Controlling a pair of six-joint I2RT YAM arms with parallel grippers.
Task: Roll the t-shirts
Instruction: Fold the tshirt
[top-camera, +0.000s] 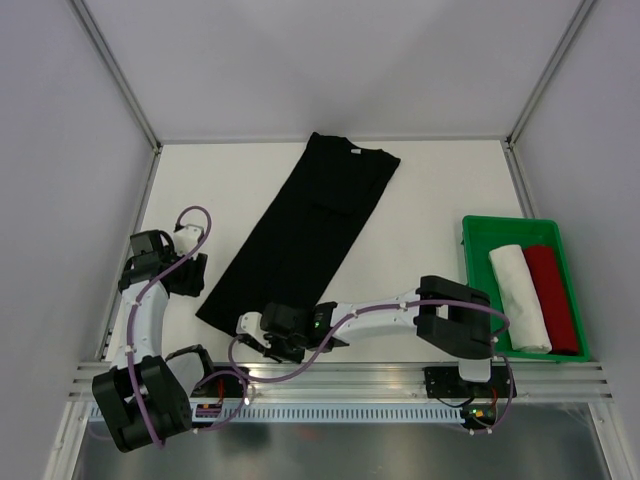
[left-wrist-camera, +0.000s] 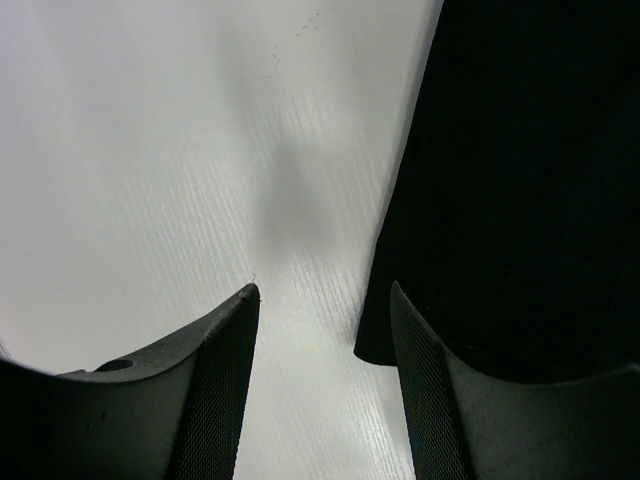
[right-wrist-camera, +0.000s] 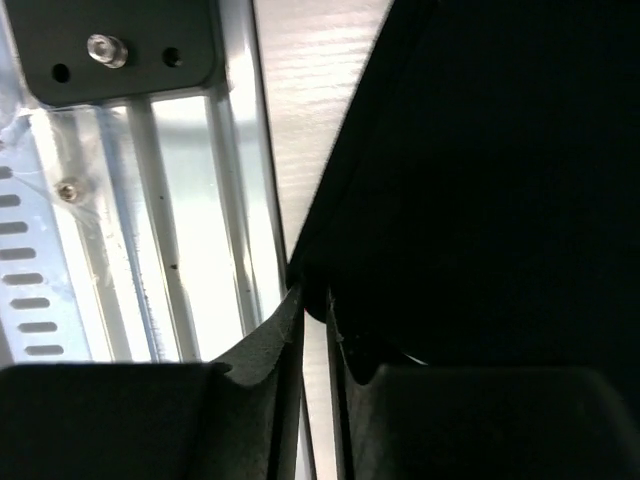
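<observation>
Counter (top-camera: 440, 190): white, walled on three sides, aluminium rail along the near edge.

Black t-shirt (top-camera: 300, 232): folded into a long strip, lying flat on a diagonal from the far edge (collar end, small white label) down toward the near-left corner. Hem end sits close to the near rail.

Green tray (top-camera: 470, 232): at the right edge of the counter, holding a white roll (top-camera: 520, 296) and a red roll (top-camera: 553, 298) side by side, touching. Those two look done; the black one is not yet rolled.

Right tool (top-camera: 258, 333): at the near hem of the black t-shirt. In the wrist view the jaws are nearly together with black cloth between them; reads as pinched on the hem corner, right beside the rail.

Left tool (left-wrist-camera: 322, 330): jaws apart, empty, low over bare counter just beside the shirt's left edge and hem corner.

Handling, as a judgement: cloth is light, limp, no stiffness, so it will sag and drag wherever it isn't supported. Thin layers can slip out of a shallow pinch. Best hold is both hem corners at the near end, all layers caught, so the roll starts square and runs up the strip toward the collar. A one-sided grip likely skews the roll into a cone.
</observation>
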